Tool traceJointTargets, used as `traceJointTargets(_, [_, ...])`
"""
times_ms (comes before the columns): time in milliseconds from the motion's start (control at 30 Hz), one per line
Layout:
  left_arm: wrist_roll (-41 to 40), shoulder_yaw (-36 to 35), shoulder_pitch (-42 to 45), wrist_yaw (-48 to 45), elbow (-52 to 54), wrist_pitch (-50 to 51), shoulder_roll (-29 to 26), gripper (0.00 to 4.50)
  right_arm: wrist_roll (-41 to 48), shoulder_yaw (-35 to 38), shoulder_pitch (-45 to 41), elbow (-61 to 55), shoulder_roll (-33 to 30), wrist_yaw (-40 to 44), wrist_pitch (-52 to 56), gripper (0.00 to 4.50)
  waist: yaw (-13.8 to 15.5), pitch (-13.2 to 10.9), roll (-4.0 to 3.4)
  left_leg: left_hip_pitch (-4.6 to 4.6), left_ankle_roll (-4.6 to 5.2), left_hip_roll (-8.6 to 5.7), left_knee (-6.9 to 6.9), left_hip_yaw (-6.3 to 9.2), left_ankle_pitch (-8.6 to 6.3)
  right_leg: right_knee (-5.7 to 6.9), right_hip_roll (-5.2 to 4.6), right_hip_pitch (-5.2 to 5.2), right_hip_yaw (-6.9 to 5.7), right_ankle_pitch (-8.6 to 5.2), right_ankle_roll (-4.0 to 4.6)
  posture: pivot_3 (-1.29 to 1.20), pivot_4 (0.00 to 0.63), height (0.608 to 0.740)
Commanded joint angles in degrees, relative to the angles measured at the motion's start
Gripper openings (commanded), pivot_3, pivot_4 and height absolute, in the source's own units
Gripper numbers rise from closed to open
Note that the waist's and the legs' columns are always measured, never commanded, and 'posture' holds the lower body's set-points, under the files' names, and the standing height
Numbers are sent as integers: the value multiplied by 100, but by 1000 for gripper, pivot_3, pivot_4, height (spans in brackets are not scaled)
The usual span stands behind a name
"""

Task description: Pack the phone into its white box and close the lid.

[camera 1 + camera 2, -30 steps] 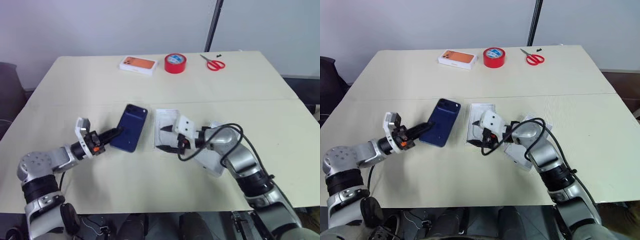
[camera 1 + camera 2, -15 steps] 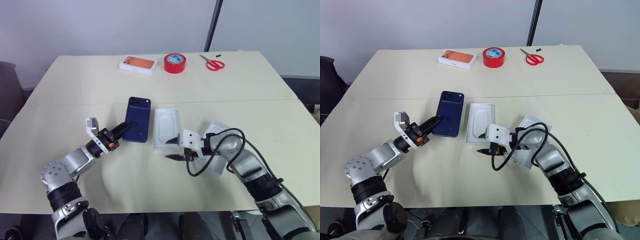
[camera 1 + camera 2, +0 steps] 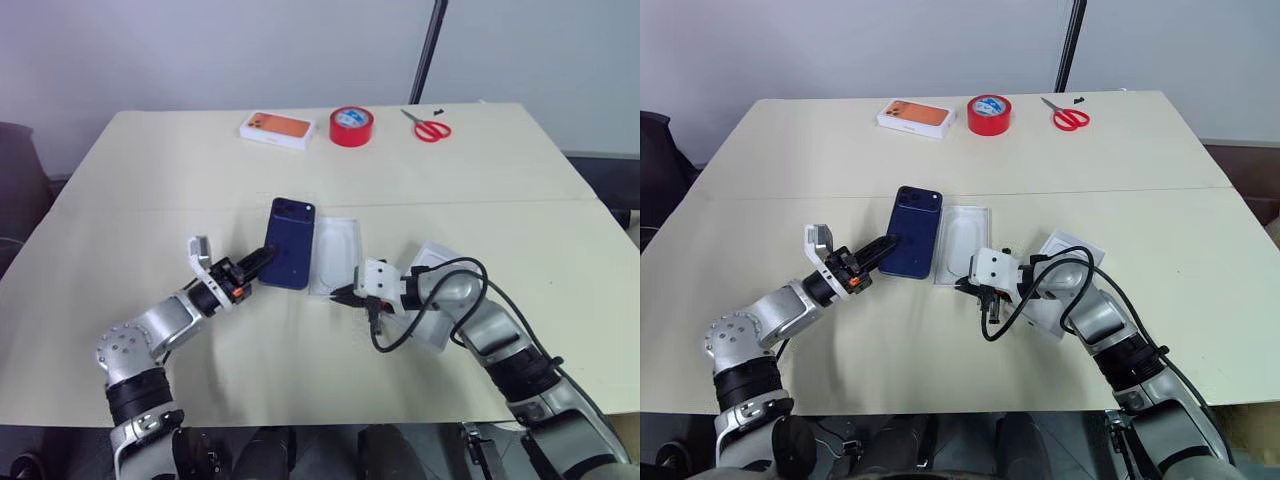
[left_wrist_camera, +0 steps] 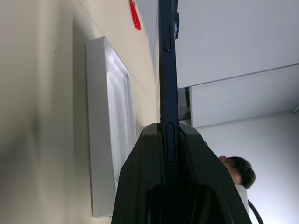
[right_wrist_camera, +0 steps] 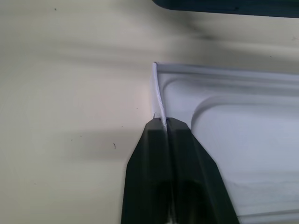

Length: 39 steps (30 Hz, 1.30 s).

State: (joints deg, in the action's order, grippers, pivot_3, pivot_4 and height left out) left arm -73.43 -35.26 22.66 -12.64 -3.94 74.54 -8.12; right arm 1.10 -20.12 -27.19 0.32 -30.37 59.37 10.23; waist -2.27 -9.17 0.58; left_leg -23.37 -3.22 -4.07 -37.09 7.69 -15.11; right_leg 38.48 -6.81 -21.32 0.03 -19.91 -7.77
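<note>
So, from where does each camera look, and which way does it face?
Left and right eye views: head, facing forward and down at the table; both arms show.
Left wrist view: along the left gripper, clamping the phone.
Right wrist view: along the right gripper, pinching the white box rim.
Both wrist views share the white box.

Head stereo pair overlooks table (image 3: 480, 160); wrist cameras close along end effectors.

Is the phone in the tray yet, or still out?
Out. The phone is held by its left edge in the left end effector, beside the tray, whose moulded inside is bare.
</note>
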Motion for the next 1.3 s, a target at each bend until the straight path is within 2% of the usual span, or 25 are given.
traceJointTargets(33, [-422,109,119,99,238,-159,-27,0,35,-3,83,-107,-1,39,-26,47,1,0,0,0,0,0,0,0,0,0,0,0,0,0,0,0,150,740])
traceJointTargets(133, [-406,205,207,247,271,-374,29,0,288,-90,153,-646,226,32,400,47,4,0,0,0,0,1,0,1,0,0,0,0,-1,0,0,0,150,740])
traceJointTargets(233, [-307,384,185,244,272,-556,7,0,107,-305,154,-921,438,-147,677,47,-23,0,0,0,0,1,1,0,0,-2,1,-1,0,0,0,0,150,740])
traceJointTargets(467, [-267,710,36,113,208,-798,-55,0,-231,-502,-52,-729,628,-491,977,47,-10,0,0,0,0,-1,0,2,0,-2,0,0,-1,0,0,0,150,740])
traceJointTargets(733, [-292,849,-153,0,195,-1008,-203,0,-228,-476,-144,-603,760,-638,1063,47,-10,0,0,0,0,-1,1,1,0,-2,1,-1,-1,0,0,0,150,740])
traceJointTargets(833, [-248,914,-209,-54,197,-1079,-248,0,21,-377,-85,-763,795,-545,1260,939,-11,0,0,0,0,-1,0,2,0,-2,1,-1,-1,0,0,0,150,740])
traceJointTargets(967, [-264,1005,-285,-90,181,-1098,-282,0,147,-221,22,-1006,596,-467,1133,2912,-8,0,0,0,0,-1,0,1,0,-3,0,0,0,0,0,0,150,740])
traceJointTargets(1133, [-236,1131,-301,-124,199,-1151,-235,0,733,455,147,-1330,264,-278,1237,2912,6,0,0,0,0,-1,0,2,0,-4,0,0,0,0,0,0,150,740])
traceJointTargets(1300, [-94,1311,-310,-183,164,-1230,-249,0,507,704,342,-806,-277,-278,738,2912,7,0,0,0,2,-3,1,2,-1,-7,0,4,-1,0,0,0,150,740])
